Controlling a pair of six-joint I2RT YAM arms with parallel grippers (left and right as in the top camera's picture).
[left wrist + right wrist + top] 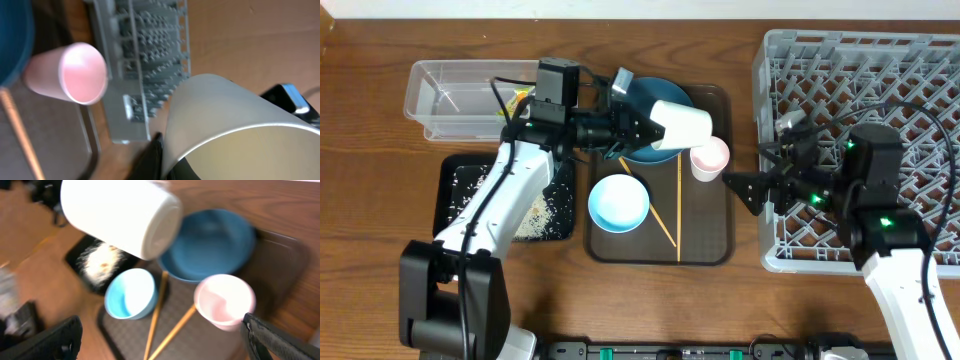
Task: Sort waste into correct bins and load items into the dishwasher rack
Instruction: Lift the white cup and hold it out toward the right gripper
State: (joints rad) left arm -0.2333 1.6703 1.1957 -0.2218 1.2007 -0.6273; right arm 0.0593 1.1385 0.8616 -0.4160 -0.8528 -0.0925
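Left gripper (pixel 645 130) clamps the small white cup (pixel 682 125) above the far edge of the brown tray (pixel 705 228); it could slip; right gripper (pixel 735 186) gapes empty.

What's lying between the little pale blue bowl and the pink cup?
Two thin wooden chopsticks lie on the brown tray between the bowl and the pink cup, clearest in the overhead view.

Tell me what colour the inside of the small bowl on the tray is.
Pale blue; the small bowl shows best in the overhead view.
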